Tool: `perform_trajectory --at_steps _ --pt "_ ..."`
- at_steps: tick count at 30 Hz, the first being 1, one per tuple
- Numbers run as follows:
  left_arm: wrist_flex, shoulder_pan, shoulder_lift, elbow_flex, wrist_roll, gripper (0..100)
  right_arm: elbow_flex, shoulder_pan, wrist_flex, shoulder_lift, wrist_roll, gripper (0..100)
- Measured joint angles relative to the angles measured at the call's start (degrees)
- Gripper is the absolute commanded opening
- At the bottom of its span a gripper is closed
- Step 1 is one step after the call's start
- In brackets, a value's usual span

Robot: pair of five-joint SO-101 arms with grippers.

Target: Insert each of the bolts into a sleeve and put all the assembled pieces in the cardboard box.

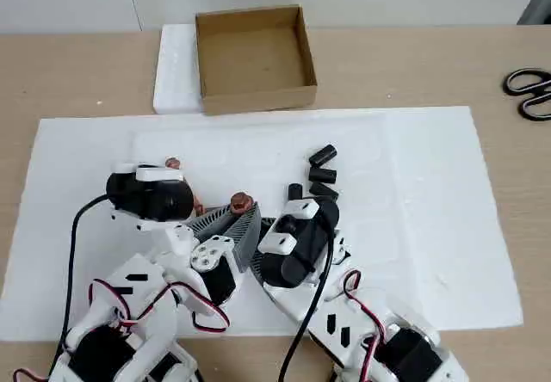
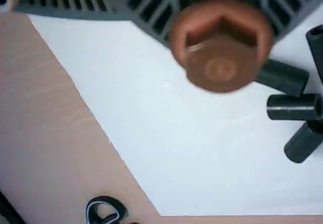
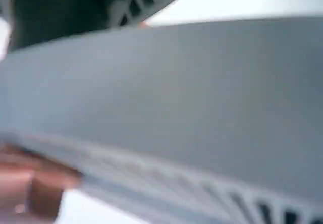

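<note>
Holding copper hex bolt [image 1: 242,201] in left pincer [image 1: 235,220], clamped narrow on it, over white foam sheet [image 1: 430,193]. Cannot tell state of right pincer [image 1: 269,227], pressed close beside left. Near bolt, to its right: four black sleeves [image 1: 322,175] loose on sheet. Second bolt [image 1: 173,163] by left arm [image 1: 151,194]. Scissors [image 1: 528,94] at bench [image 1: 69,72] edge. Box on bench beyond sheet, against white foam block [image 1: 176,68].

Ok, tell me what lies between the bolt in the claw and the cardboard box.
Only bare white foam sheet, as the high view shows: nothing sits between the bolt and the cardboard box. The black sleeves lie off to the side.
</note>
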Motion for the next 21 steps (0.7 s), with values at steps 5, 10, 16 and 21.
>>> perform_trajectory --at_steps 5,10,16,21 --pt "0.0 0.0 0.0 2.0 -0.4 22 0.2 0.5 0.1 0.1 0.0 0.5" --pt "-0.3 -0.4 -0.1 2.7 -2.8 22 0.5 0.6 0.1 0.1 0.0 0.5" --pt "-3.3 -4.4 0.1 4.8 -8.8 22 0.3 0.7 -0.2 0.0 0.1 0.5" --pt "-3.6 -6.9 0.2 5.4 -11.8 23 0.4 0.8 -0.2 -0.1 0.1 0.5"
